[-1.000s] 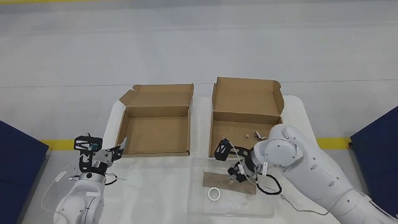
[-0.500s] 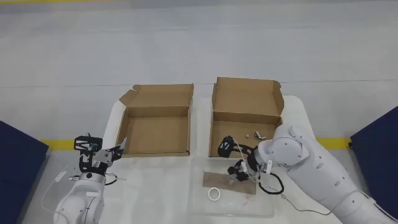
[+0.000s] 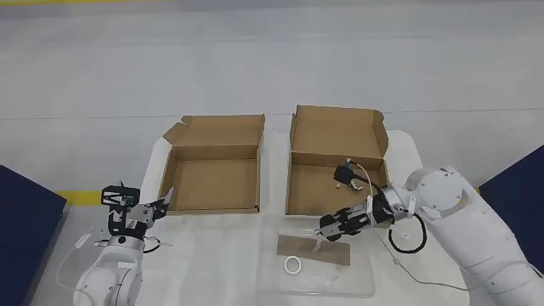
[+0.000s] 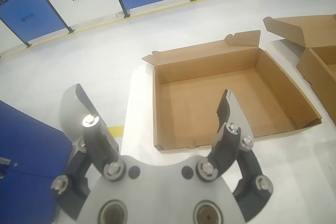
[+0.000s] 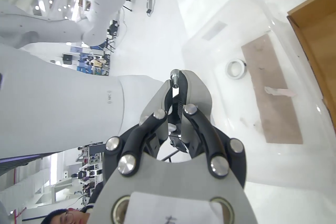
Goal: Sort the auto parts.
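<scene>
My right gripper [image 3: 326, 228] hangs over the far end of the clear tray [image 3: 340, 281], just in front of the right cardboard box [image 3: 314, 194]. In the right wrist view this gripper [image 5: 178, 78] is shut on a small metal pin [image 5: 174, 77] that sticks out at the fingertips. A brown strip [image 3: 314, 249] and a white ring [image 3: 293, 264] lie in the tray; the same ring [image 5: 236, 68] and strip [image 5: 270, 93] appear below the gripper, with a small pale piece [image 5: 279, 92] on the strip. My left gripper [image 3: 141, 213] stands open and holds nothing, at the table's left edge beside the left box [image 3: 212, 185].
Both boxes stand side by side at the back of the table with lids folded back. The left box [image 4: 223, 104] holds nothing. The white table [image 3: 204, 246] has bare surface between my left gripper and the tray.
My right arm has swung out to the right and its wrist has turned, with the gripper staying over the tray near the strip's far end. The left arm has not moved.
</scene>
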